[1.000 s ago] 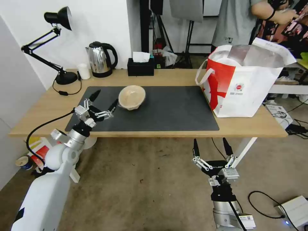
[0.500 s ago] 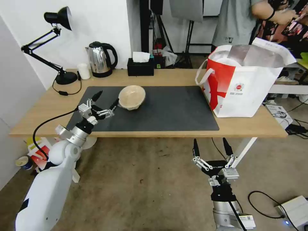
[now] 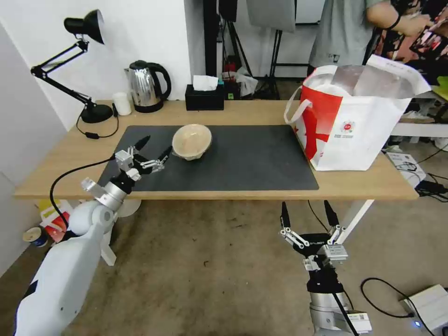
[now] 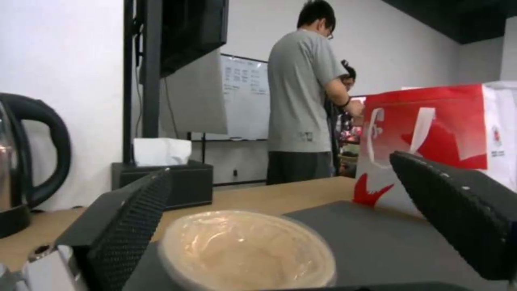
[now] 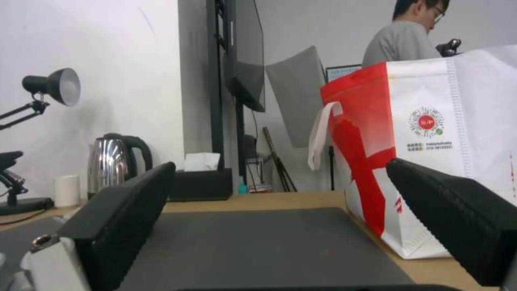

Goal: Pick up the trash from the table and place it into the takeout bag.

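Left gripper [image 3: 153,146] nudged forward, spread, beige paper bowl [image 3: 192,141] just beyond

Right claw [image 5: 280,226] is wide open, holding nothing, both black ridged fingers [image 5: 121,210] low in front of the desk [image 5: 269,200]. Dark grey mat [image 5: 258,246] spreads across the desk. Takeout bag [image 5: 431,149], white with red panel and strap handle, stands on the desk's right end just beside the mat edge. Along the far edge: black tissue box [image 5: 200,184], steel kettle [image 5: 113,161], small white cup [image 5: 67,190], black lamp [image 5: 51,87].
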